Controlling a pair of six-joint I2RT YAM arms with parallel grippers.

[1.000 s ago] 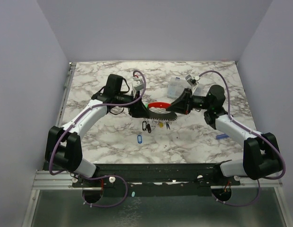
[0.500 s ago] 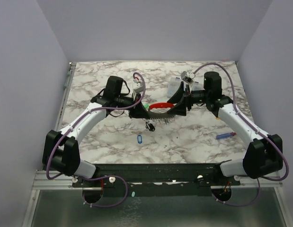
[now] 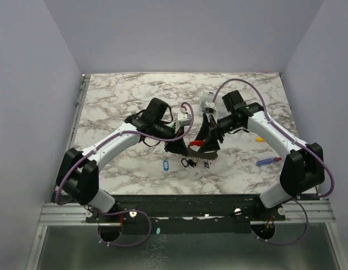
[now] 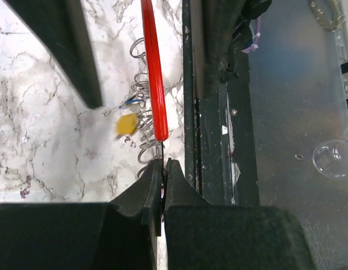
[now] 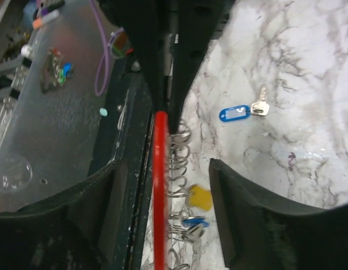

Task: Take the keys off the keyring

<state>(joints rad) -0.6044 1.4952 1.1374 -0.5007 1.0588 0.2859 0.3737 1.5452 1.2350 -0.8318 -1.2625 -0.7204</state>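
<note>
A red strip [image 4: 153,67] carries a row of thin wire keyring loops [image 4: 141,90] and hangs above the marble. My left gripper [image 4: 163,162] is shut on the strip's thin dark end. Two keys' tags hang from the loops, one yellow [image 5: 199,198] and one blue [image 5: 195,223]. My right gripper [image 5: 167,163] is open, its fingers [image 5: 241,202] on either side of the red strip [image 5: 160,185] without touching it. A loose key with a blue tag [image 5: 235,113] lies on the table. From above, both grippers meet over the red strip [image 3: 196,143].
The loose blue tag [image 3: 166,165] lies just left of a dark cluster [image 3: 188,163] below the grippers. A blue-and-red stick [image 3: 268,161] lies at the right. A clear box [image 3: 207,104] stands behind the right gripper. The table's near edge and black rail [image 4: 213,112] run close by.
Both arms swung in toward the middle and nearer the front edge, taking the red strip along. The left jaws closed on its end, and the right jaws opened round it.
</note>
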